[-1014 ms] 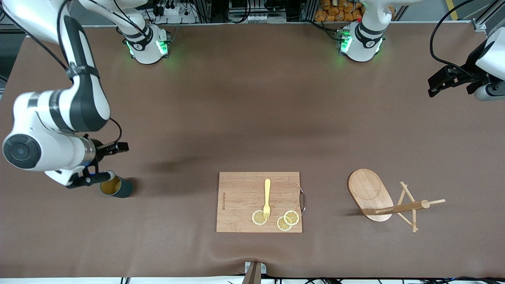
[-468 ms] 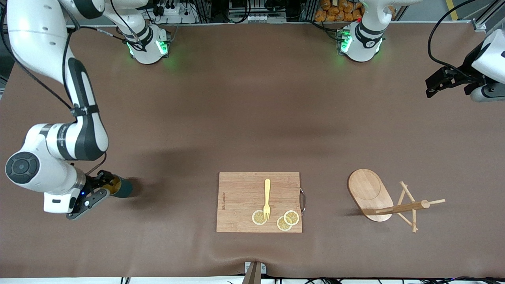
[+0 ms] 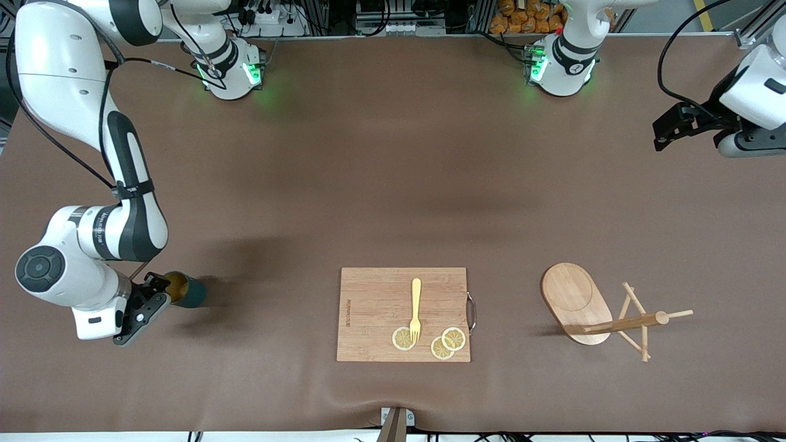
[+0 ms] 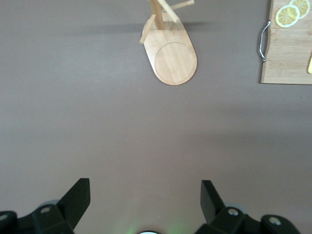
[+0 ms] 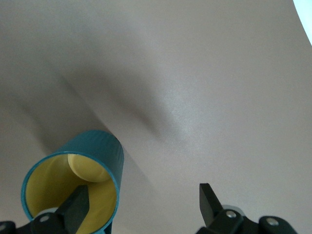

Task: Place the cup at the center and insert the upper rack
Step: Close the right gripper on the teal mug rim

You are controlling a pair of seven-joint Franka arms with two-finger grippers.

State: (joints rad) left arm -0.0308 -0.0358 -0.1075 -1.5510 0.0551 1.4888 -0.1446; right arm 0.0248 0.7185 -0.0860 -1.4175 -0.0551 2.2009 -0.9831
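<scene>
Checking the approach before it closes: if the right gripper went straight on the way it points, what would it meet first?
Probably the cup: one finger of the open right gripper already overlaps its rim, though depth is unclear.

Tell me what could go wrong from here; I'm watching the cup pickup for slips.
1. The right tool is open beside the cup, one finger over its rim; closing off-centre could tip it.
2. The upper rack stands upright with its pegs sticking out, so the left tool, open above the table's edge, may grip it awkwardly.
</scene>
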